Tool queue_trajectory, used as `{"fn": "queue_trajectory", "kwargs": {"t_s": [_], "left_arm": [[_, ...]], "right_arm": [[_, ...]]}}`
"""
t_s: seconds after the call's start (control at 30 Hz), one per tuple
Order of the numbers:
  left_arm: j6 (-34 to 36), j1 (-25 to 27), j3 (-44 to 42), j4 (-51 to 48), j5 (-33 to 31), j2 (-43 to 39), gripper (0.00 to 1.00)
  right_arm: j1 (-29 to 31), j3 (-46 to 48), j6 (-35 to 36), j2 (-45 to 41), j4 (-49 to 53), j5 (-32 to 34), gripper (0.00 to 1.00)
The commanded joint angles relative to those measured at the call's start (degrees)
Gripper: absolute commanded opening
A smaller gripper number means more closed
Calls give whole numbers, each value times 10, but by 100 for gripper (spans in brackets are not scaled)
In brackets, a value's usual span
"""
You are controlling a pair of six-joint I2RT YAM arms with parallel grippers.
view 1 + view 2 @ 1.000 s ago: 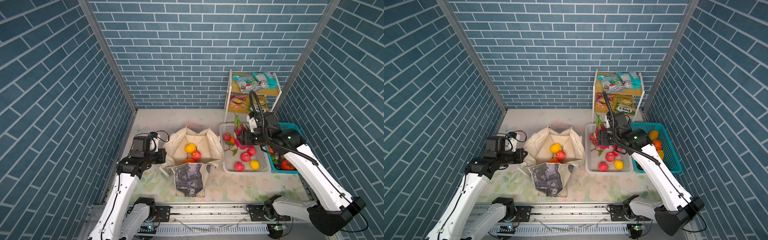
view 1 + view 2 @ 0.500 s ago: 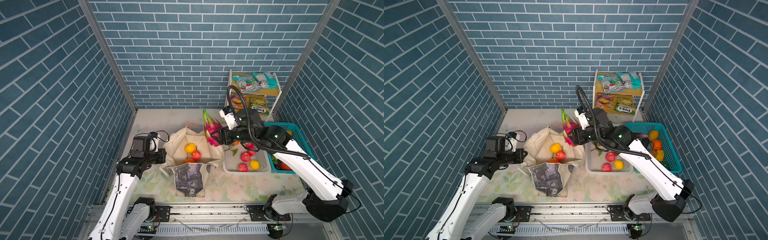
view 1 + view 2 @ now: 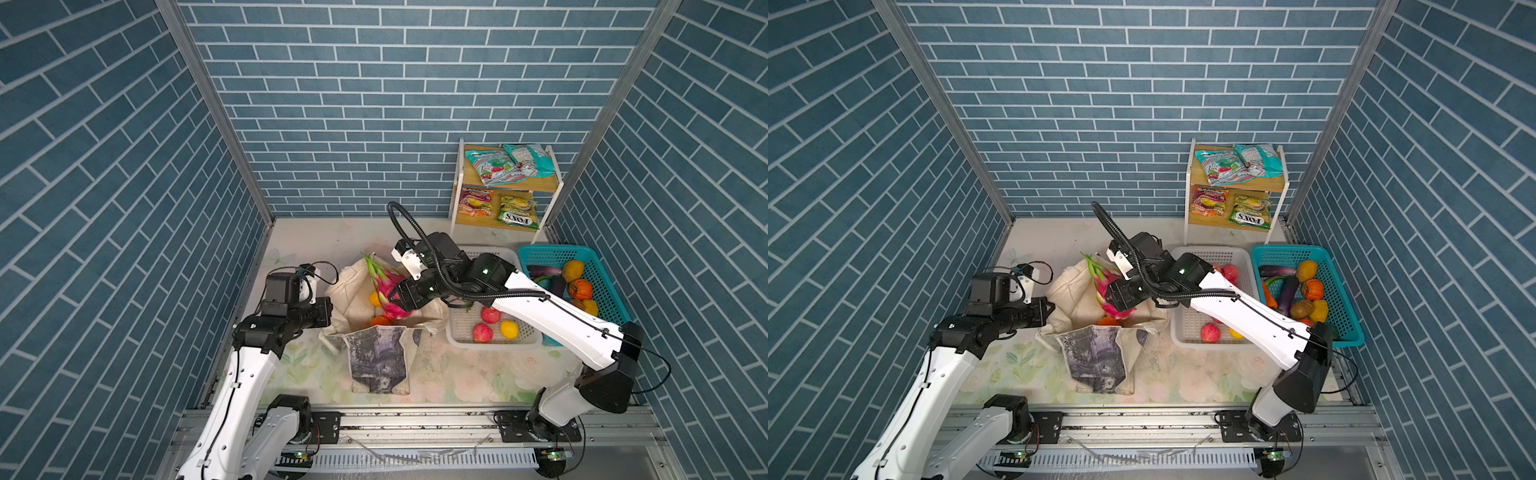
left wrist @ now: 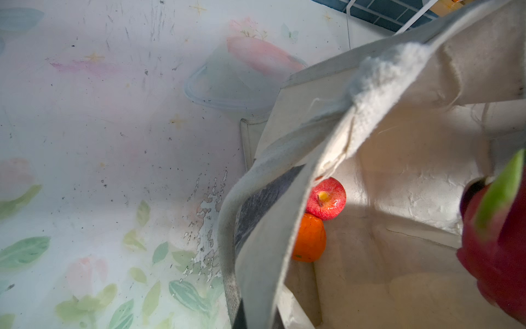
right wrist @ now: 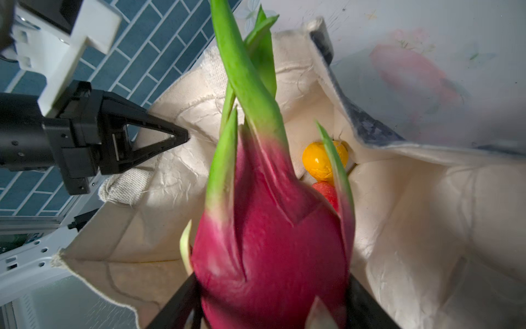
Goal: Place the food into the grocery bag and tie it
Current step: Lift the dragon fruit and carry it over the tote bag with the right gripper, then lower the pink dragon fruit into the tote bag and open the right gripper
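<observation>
Over the open canvas tote [image 3: 353, 291], I hold the dragon fruit [image 5: 270, 242] clamped in the right gripper [image 3: 401, 296]. Closed left gripper [image 5: 182, 136] pinches its rim.

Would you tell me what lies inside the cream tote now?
A red apple, an orange and a yellow fruit lie in the tote; the dragon fruit at its mouth hides the rest.

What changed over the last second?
The right gripper carried the dragon fruit left, from the white basket to above the mouth of the grocery bag, still gripping it. Unchanged: the left gripper stays shut on the bag's rim, and the bag has not moved.
</observation>
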State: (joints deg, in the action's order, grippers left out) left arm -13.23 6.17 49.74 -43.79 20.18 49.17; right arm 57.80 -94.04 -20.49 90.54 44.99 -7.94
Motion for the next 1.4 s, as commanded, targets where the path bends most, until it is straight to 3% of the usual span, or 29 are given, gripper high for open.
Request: {"fn": "queue_trajectory", "kwargs": {"t_s": [0.0,0.6,1.1,1.37], "left_arm": [[4,-4,-8,8,-3,-6,0],[5,-4,-9,9,-1,-9,0],[5,-4,-8,9,-1,-10,0],[5,-4,-9,9,-1,-11,0]], "right_arm": [[4,-18,22,12,1,-12,56],[6,5,35,56,15,4,58],[5,8,42,76,66,91,58],[6,-13,38,105,73,76,59]]}}
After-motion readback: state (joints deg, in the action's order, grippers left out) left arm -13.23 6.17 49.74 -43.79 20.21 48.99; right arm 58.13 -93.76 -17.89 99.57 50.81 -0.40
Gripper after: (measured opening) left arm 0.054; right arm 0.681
